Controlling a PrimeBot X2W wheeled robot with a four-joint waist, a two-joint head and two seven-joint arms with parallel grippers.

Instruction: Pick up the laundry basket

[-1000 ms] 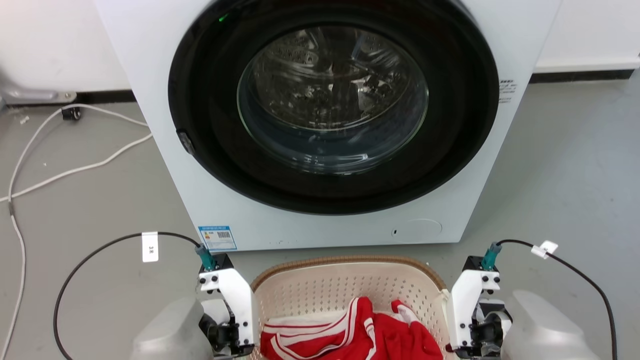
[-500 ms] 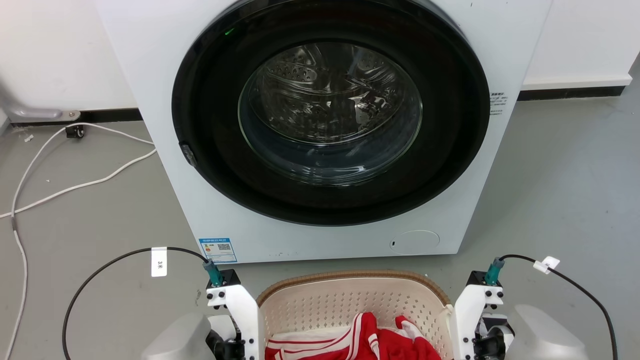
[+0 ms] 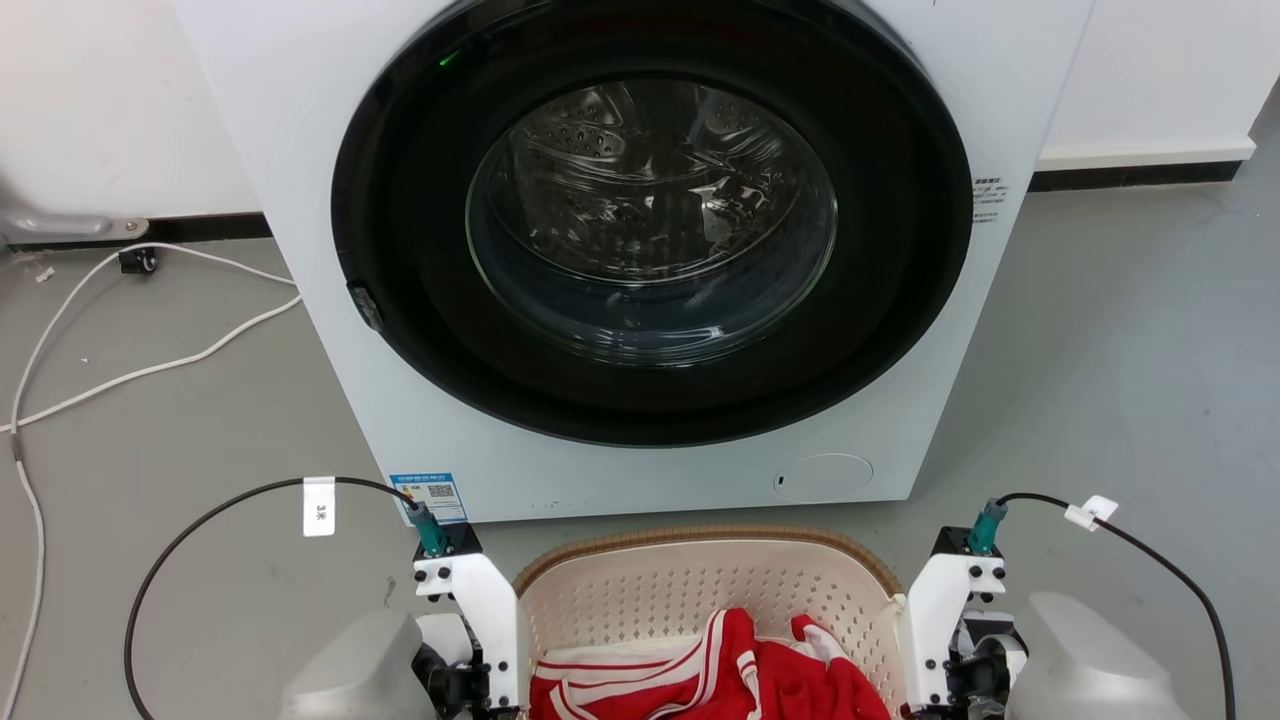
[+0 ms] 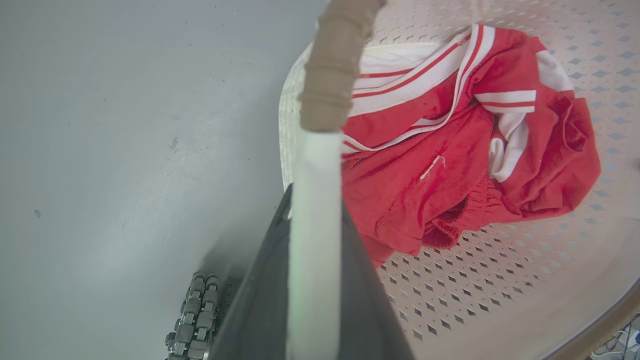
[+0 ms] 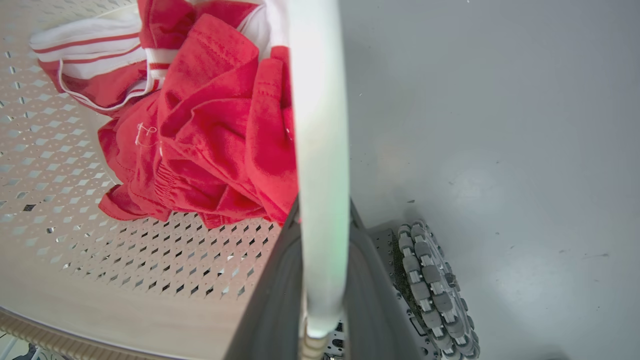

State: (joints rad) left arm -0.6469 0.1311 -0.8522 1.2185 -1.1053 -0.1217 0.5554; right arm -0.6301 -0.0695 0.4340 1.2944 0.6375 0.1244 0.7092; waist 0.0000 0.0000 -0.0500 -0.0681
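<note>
**Both grippers clamped on the basket handles, near half of the basket out of frame**

In the head view the laundry basket sits at the bottom edge, between the two pale wrists. Only its far wall and brown rim show, and the near half is cut off. The fingers are hidden there behind the white wrist brackets.

In the left wrist view, the left gripper has its two dark fingers pressed against either side of a white side handle. In the right wrist view, the right gripper pinches the opposite handle the same way. The handles blur close to the lens.

A red garment with white stripes lies crumpled on the perforated bottom. Whether the basket rests on the floor or hangs clear of it cannot be told.

The basket's far rim is near the foot of the washing machine, with a narrow strip of floor between them. Grey floor lies open to both sides. A white cable trails on the left, well apart from the basket. A roller wheel stands just beside the right handle.
</note>
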